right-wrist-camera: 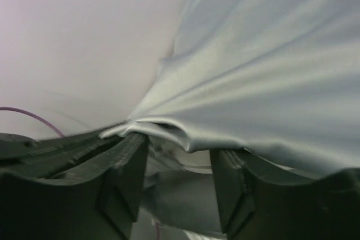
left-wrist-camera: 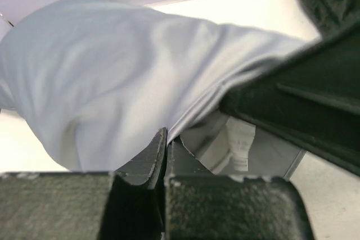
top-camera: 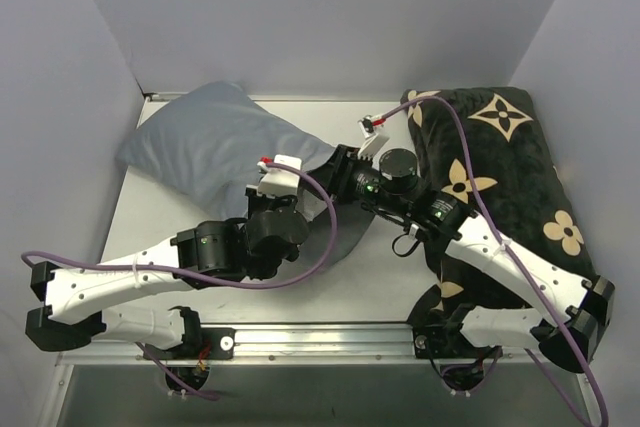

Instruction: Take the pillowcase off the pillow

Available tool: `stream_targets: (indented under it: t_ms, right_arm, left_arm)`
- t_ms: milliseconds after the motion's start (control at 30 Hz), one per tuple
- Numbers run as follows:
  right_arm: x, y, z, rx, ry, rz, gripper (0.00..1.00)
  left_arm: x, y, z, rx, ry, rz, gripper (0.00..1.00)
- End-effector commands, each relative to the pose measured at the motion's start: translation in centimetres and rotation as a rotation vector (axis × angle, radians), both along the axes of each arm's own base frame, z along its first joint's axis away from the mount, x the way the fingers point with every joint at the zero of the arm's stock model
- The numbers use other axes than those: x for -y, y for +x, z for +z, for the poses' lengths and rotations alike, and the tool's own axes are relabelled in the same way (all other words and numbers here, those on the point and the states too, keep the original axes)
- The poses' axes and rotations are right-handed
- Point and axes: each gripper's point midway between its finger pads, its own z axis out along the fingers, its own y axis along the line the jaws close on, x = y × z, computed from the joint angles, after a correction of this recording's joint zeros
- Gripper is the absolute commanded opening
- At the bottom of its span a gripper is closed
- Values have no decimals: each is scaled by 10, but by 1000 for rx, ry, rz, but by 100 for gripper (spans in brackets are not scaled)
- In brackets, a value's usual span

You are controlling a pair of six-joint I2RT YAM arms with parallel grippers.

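On a smooth white bench (top-camera: 380,272), boxed by plain pale walls (top-camera: 300,7), a plump, wrinkled blue-grey pillowcase (top-camera: 200,142) is laid at the far left, and a plush black cushion (top-camera: 500,167) with beige flowers at the right. The left hand (left-wrist-camera: 166,141) is closed tight at the pillowcase's open hem; the right hand (right-wrist-camera: 179,161) is held apart, thin cloth draped across its fingers (right-wrist-camera: 126,164).

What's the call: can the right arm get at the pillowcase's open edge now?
Likely yes: the right gripper has its jaws open right at the pillowcase hem, with fabric draped across the gap and nothing in between.
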Motion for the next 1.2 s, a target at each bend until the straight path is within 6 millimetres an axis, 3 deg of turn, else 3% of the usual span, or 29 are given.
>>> stream_targets:
  t_ms: [0, 167, 300, 367, 467, 500, 633, 733, 867, 1000, 1067, 1100, 1133, 1167]
  right_arm:
    - [21, -4, 7, 101, -1, -53, 49]
    - [43, -18, -34, 52, -13, -103, 53]
    - [39, -28, -59, 6, -30, -103, 61]
    - [28, -31, -59, -10, -12, -75, 63]
    - [11, -28, -57, -45, 39, -84, 75]
    - [7, -27, -51, -36, 79, -87, 84]
    - [2, -13, -60, -112, 154, -184, 96]
    - [-2, -5, -65, -150, 195, -231, 98]
    - [13, 12, -82, -156, 215, -376, 100]
    - [-4, 22, -88, -154, 216, -370, 100]
    - [-15, 27, -81, -153, 227, -361, 100]
    - [-20, 31, -88, -159, 216, -360, 99]
    - [-21, 37, -81, -148, 225, -363, 93]
    - [-22, 40, -81, -143, 218, -360, 80]
  left_arm:
    - [-7, 5, 46, 63, -69, 44, 0]
    - [6, 11, 60, 67, -58, 35, 0]
    - [15, 12, 62, 58, -60, 10, 0]
    - [19, 12, 59, 52, -62, 3, 0]
    - [22, 12, 54, 42, -64, -5, 0]
    - [24, 11, 52, 37, -66, -12, 0]
    - [28, 11, 48, 26, -67, -24, 0]
    - [30, 10, 46, 18, -76, -36, 0]
    - [30, 6, 38, -8, -84, -58, 0]
    - [34, 1, 24, -51, -105, -84, 0]
    - [35, -1, 18, -70, -101, -97, 0]
    - [35, -2, 13, -82, -108, -98, 0]
    - [34, -3, 12, -86, -113, -99, 0]
    - [30, -4, 13, -88, -134, -98, 0]
